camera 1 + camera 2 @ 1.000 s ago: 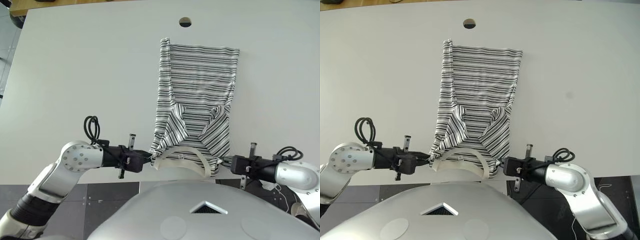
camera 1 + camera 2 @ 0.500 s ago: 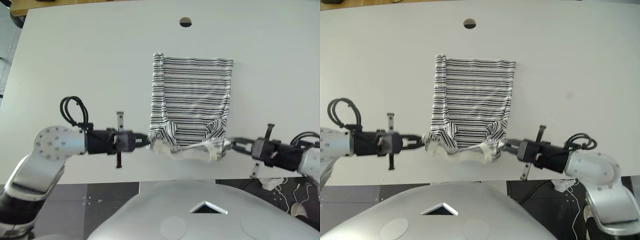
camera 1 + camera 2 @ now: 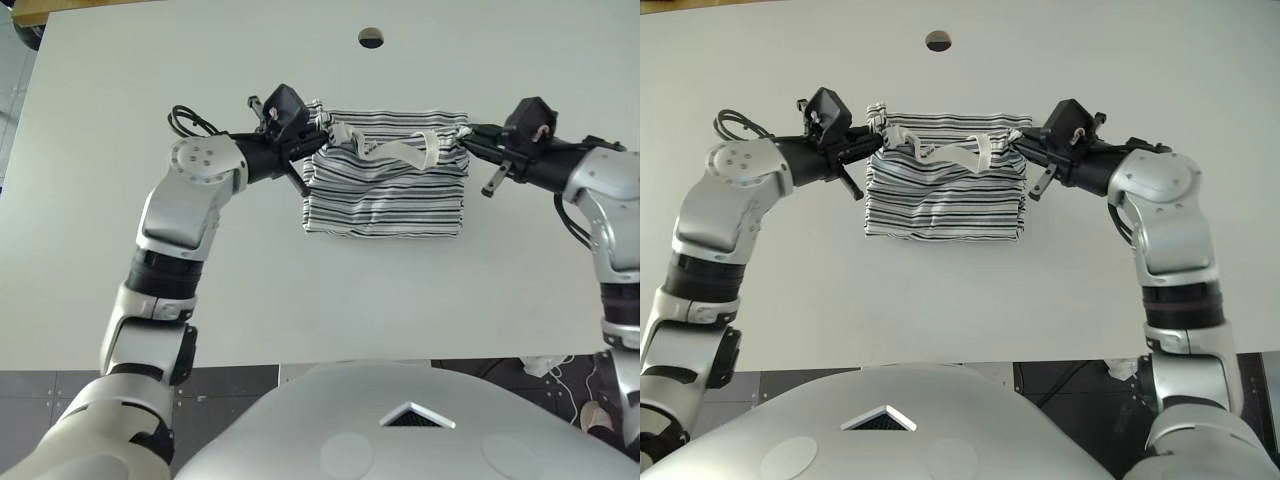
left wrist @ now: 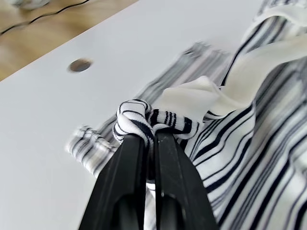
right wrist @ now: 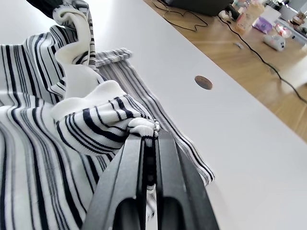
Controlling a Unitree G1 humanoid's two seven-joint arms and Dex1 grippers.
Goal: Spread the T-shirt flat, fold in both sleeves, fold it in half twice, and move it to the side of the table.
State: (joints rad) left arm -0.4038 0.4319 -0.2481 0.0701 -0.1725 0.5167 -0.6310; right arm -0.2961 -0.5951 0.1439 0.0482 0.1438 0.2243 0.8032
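**Pinching both far corners of the striped T-shirt**

Both of my hands are clamped on cloth. My left hand (image 4: 148,140) has its two black fingers pressed together on a bunched knot of striped fabric at the far left corner of the T-shirt (image 3: 385,190). My right hand (image 5: 149,139) is closed the same way on a gathered wad at the far right corner.

From the head views, the two hands sit level with each other, one at each end of the shirt's far edge, with my arms bent inward toward it.

The T-shirt lies around the middle of the white bench (image 3: 300,290), doubled over on itself into a wide, wrinkled rectangle, its near edge resting on the surface. The white neckband (image 3: 395,150) droops loosely along the far edge between my hands.

Under each pinched corner, a lower layer of striped cloth lies flat on the bench and reaches slightly farther out than the corner I hold.

A round hole (image 3: 371,38) in the bench sits farther away, well apart from the shirt. Beyond the bench's far edge my right wrist view shows a wooden surface (image 5: 249,52) with a dark cable (image 5: 268,67) across it.
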